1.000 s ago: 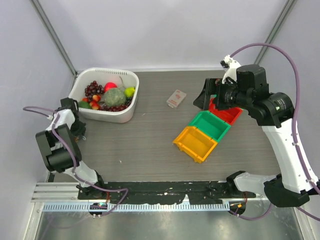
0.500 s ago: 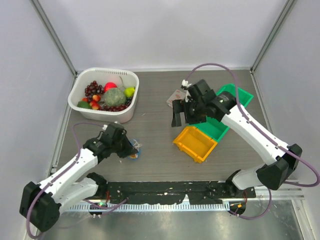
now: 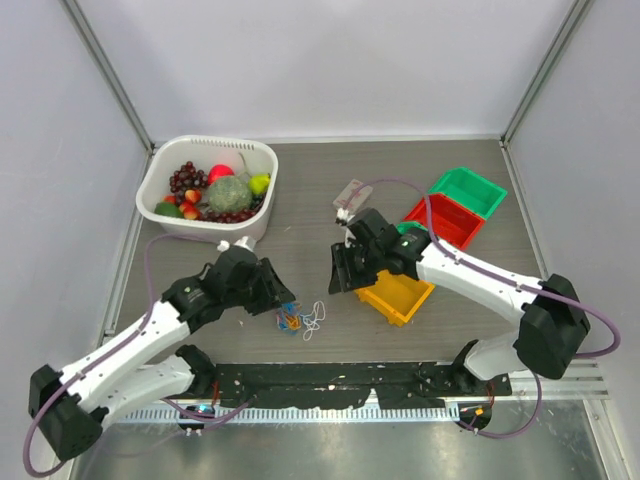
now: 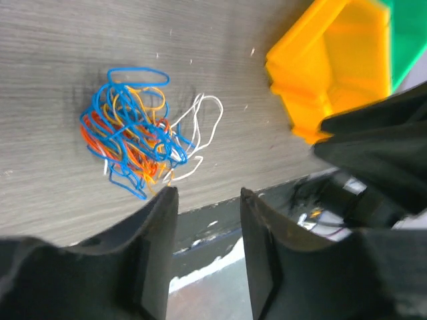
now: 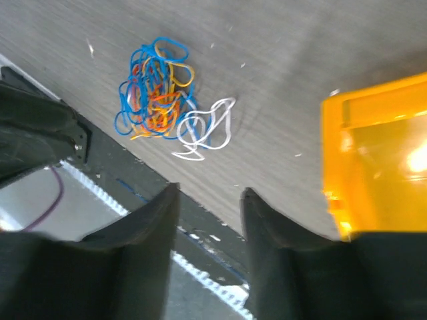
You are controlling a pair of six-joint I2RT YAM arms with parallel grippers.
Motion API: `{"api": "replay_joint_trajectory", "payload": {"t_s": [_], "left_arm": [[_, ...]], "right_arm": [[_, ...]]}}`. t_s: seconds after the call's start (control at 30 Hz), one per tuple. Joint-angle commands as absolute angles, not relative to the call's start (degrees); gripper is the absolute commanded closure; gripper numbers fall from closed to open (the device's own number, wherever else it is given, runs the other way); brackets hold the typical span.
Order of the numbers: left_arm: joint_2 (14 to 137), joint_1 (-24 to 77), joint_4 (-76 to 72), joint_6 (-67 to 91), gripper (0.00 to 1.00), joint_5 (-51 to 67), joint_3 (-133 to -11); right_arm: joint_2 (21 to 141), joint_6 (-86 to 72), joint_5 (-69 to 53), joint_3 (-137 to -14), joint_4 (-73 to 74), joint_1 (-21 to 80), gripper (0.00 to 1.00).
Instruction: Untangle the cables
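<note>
The cables [image 3: 298, 320] lie in one small tangled heap of blue, orange-yellow, red and white wires on the table near its front edge. The heap shows in the left wrist view [image 4: 137, 140] and the right wrist view [image 5: 160, 90]. My left gripper [image 3: 283, 297] is open and empty, just left of and above the heap. My right gripper [image 3: 340, 272] is open and empty, to the right of the heap beside the yellow bin [image 3: 395, 292]. In both wrist views the heap lies beyond the fingertips, not between them.
A white basket [image 3: 160, 180] of toy fruit stands at the back left. A red bin [image 3: 447, 220] and a green bin [image 3: 470, 190] sit at the back right. A small white packet [image 3: 350, 193] lies near the middle back. The black base rail [image 3: 330, 380] runs along the front.
Both arms have swung in toward the front middle of the table. The cable heap now lies free between the grippers. The red and green bins stand farther back right, in a row with the yellow one.
</note>
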State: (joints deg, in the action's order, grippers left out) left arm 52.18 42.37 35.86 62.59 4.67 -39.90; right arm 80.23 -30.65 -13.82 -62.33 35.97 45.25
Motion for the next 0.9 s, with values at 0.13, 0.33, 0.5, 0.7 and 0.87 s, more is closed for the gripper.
{"api": "replay_joint_trajectory", "payload": {"t_s": [0.13, 0.33, 0.5, 0.7, 0.87], "left_arm": [[43.25, 41.92, 14.88, 80.59, 0.29, 7.11, -21.46], [51.21, 41.84, 22.58, 71.99, 0.05, 7.11, -28.82], [67.21, 41.84, 23.99, 67.78, 0.06, 10.55, -34.00], [71.29, 41.92, 29.53, 66.01, 0.21, 6.25, -36.30], [67.68, 41.84, 27.95, 67.85, 0.24, 4.57, -32.53]], "right_arm": [[85.94, -32.87, -13.72, -60.29, 22.94, 51.33, 0.59], [89.47, -33.05, -9.32, -58.99, 22.26, 51.42, 0.56], [94.30, -31.64, -10.10, -58.89, 20.31, 51.59, 0.56], [96.76, -30.85, -13.36, -56.87, 16.79, 52.82, 0.63], [97.82, -29.10, -10.02, -56.95, 18.89, 53.17, 0.72]]}}
